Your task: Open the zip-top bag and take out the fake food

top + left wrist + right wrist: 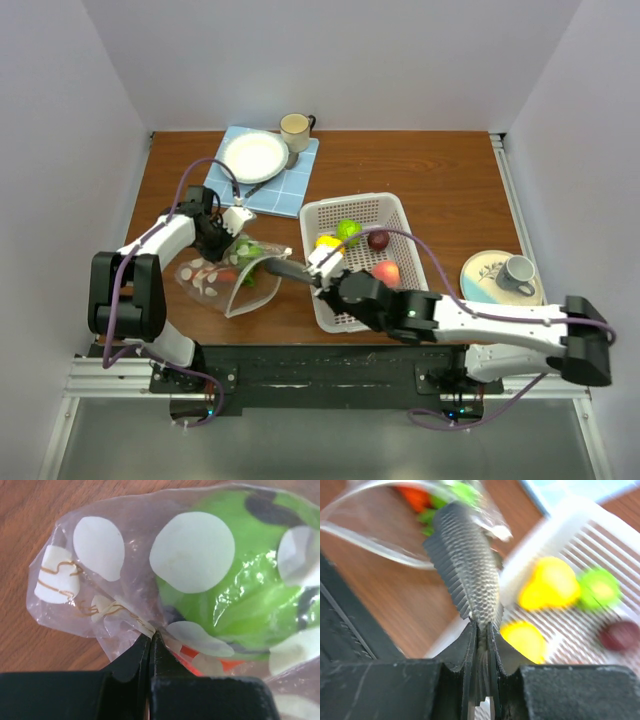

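Zip-top bag (205,285): clear, white dots, mouth gaping toward 3 o'clock, lying at 9 o'clock of white basket (350,200). Green and orange fake food (240,605) inside. Left gripper (151,640) pinches the bag film. Right gripper (481,630) is clamped on a dark ridged piece (465,565) at the mouth. Looks mid-extraction. Next: carry it over the basket and release.

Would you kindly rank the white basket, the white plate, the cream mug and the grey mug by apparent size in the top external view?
1. white basket
2. white plate
3. cream mug and grey mug: they look about alike, so unranked.
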Robot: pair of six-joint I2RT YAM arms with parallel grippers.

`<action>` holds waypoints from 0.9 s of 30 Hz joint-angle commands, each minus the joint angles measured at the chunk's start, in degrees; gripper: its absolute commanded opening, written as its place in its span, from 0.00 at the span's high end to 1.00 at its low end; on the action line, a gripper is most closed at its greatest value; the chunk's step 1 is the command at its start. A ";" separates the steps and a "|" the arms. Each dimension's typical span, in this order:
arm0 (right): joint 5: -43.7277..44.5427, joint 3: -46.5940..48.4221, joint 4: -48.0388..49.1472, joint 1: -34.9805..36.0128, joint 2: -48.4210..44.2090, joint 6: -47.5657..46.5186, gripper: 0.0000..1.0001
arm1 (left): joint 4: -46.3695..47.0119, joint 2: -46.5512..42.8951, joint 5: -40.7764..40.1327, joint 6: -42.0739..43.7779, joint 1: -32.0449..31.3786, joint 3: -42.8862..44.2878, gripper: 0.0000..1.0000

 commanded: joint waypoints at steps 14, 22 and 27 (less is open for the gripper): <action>33.26 -6.84 -12.79 -0.61 -10.11 13.32 0.39 | -0.66 -0.50 1.80 -1.20 -0.07 1.16 1.00; 20.89 1.08 2.82 3.17 0.44 3.58 0.22 | -0.22 0.20 1.71 -1.11 -0.07 0.89 1.00; 12.28 6.79 14.08 4.05 12.54 -0.29 0.20 | 0.48 0.73 1.80 -1.11 -0.07 0.63 1.00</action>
